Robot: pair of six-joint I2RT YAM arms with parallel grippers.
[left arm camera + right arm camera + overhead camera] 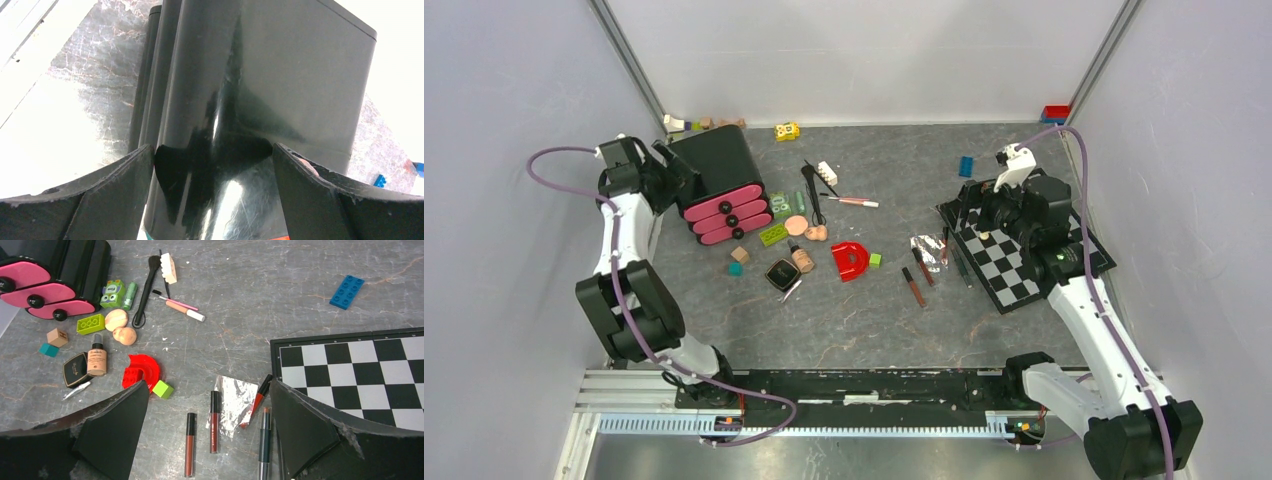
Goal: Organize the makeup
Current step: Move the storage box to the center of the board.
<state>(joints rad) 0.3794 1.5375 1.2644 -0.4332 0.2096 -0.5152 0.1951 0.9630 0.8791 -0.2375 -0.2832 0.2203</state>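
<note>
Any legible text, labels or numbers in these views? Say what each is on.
"H": on the wooden cube, faint.
Beige bottle: label print too small to read.
Black compact: script on the lid, blurred.
Nothing else legible.

Letter resembling H on wooden cube [57, 337], cursive print on beige bottle [97, 360] and black compact [75, 369] illegible

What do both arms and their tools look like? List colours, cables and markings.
Left arm and right arm: white links, black joints, a purple cable looped along each. Left tool and right tool: two matte black fingers with scuffed edges. No markings visible.
</note>
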